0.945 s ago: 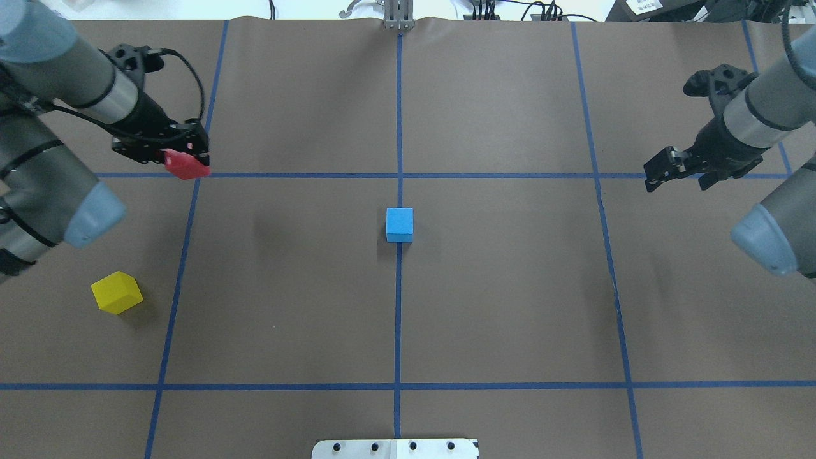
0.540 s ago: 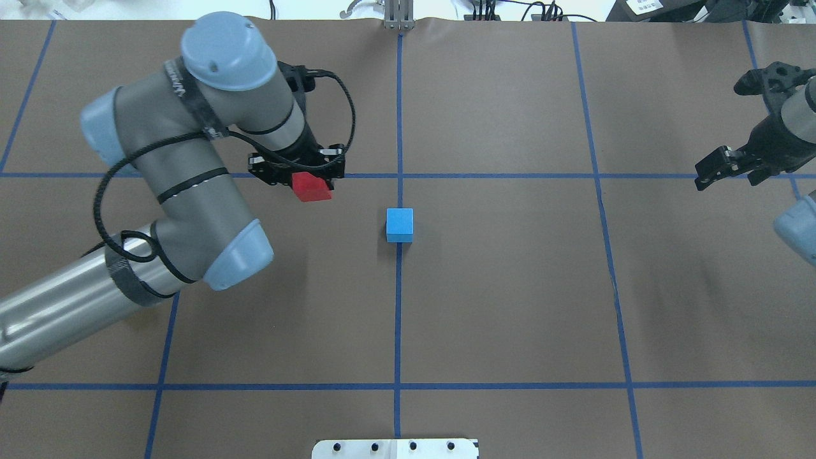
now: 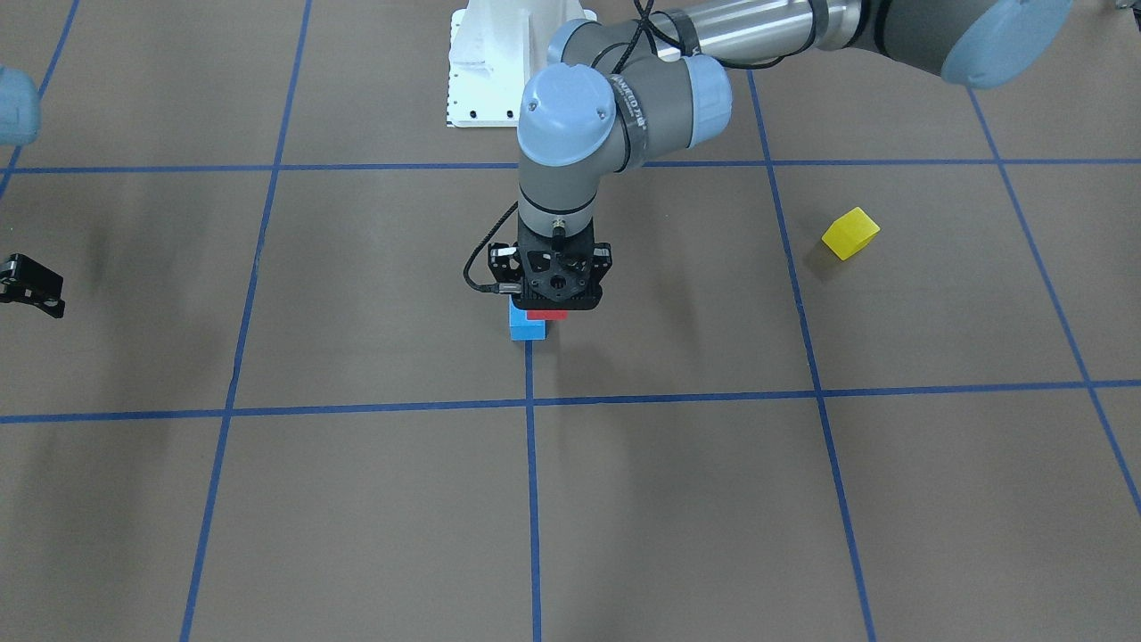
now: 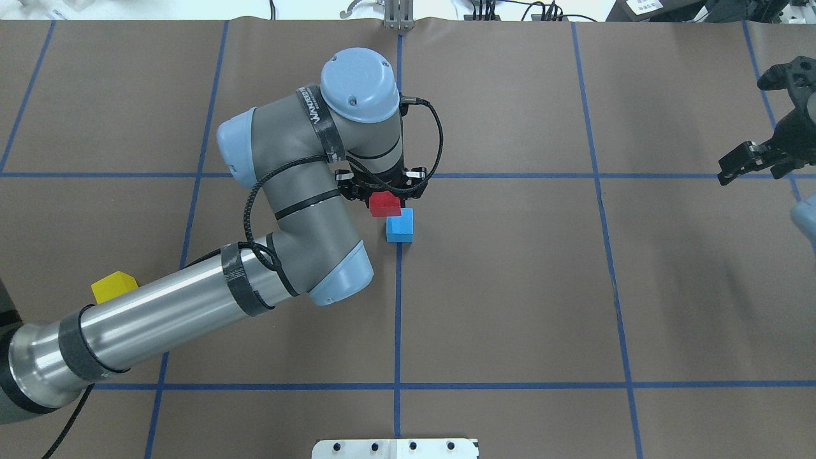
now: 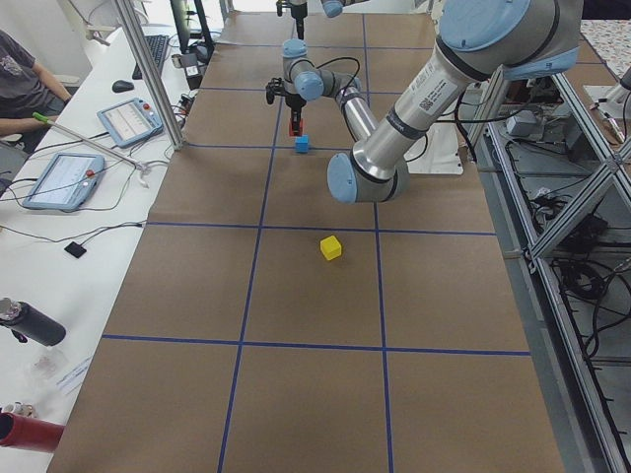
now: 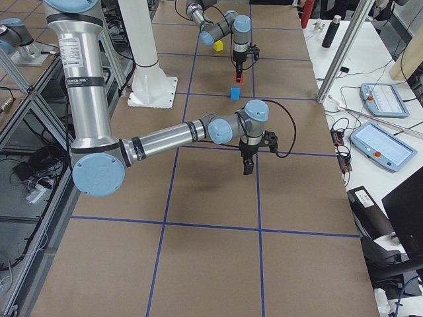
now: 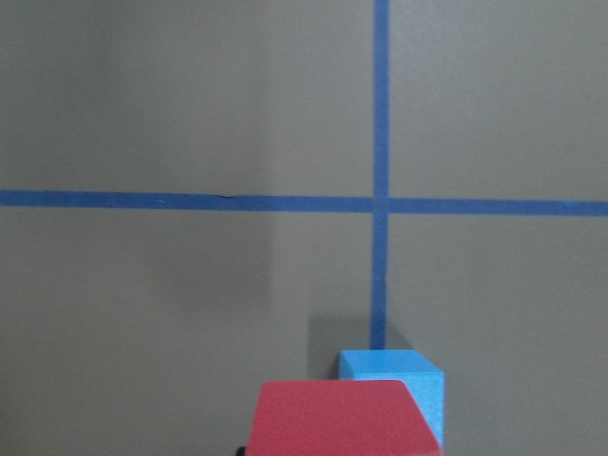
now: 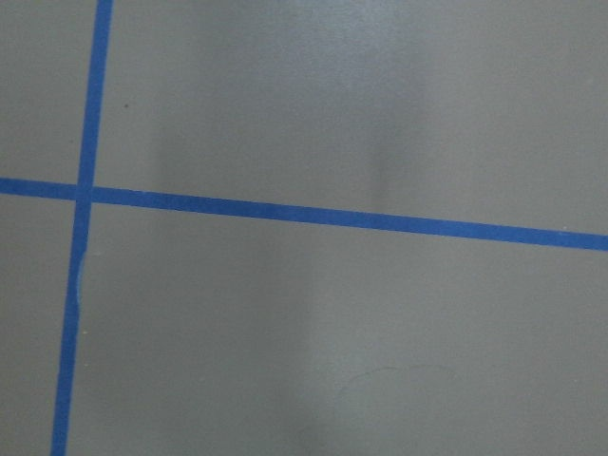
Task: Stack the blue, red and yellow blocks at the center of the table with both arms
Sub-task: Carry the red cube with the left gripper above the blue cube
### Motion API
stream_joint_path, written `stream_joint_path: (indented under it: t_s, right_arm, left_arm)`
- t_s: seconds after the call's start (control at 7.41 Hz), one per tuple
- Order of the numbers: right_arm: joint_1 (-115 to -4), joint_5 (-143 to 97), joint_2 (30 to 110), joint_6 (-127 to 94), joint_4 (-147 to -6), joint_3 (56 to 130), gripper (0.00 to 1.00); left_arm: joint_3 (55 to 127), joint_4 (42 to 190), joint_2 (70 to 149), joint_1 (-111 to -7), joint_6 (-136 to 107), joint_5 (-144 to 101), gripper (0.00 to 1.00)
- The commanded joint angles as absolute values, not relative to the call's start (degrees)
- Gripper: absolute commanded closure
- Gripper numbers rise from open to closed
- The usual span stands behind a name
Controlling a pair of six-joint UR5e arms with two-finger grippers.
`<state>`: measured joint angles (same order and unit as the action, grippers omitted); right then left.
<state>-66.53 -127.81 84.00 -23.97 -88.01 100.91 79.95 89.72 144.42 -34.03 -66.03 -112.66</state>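
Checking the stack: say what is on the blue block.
Nothing rests on the blue block yet. The red block, in the left gripper's jaws, hangs above, offset, hiding one top corner.

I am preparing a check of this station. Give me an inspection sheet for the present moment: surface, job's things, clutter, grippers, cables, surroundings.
Surface: brown cover with blue tape lines forming a grid.
Job's things: blue block sits on the centre line; red block is held raised close by it, not resting on it; yellow block lies apart on the robot's left side.
Clutter: nothing seen.
Grippers: left gripper shut on the red block; right gripper open, empty, far off at the right edge.
Cables: black cable loops at the left wrist.
Surroundings: side desk with tablets; a person sits there.
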Motion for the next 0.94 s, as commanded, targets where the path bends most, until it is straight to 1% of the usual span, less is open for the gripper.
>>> stream_joint_path:
  t_s: [0.0,0.81]
  right_arm:
    - [-66.62,-127.97,84.37,-24.26,-87.98,101.33,0.00]
    - [-66.45,-127.79,84.55,-24.43,-87.89,101.07,0.00]
  left_arm:
    - [76.64,90.62,146.16,-33.05,-66.09,-111.71,1.00]
    - [74.98,90.62,147.13,-32.43,-64.52,-111.62,1.00]
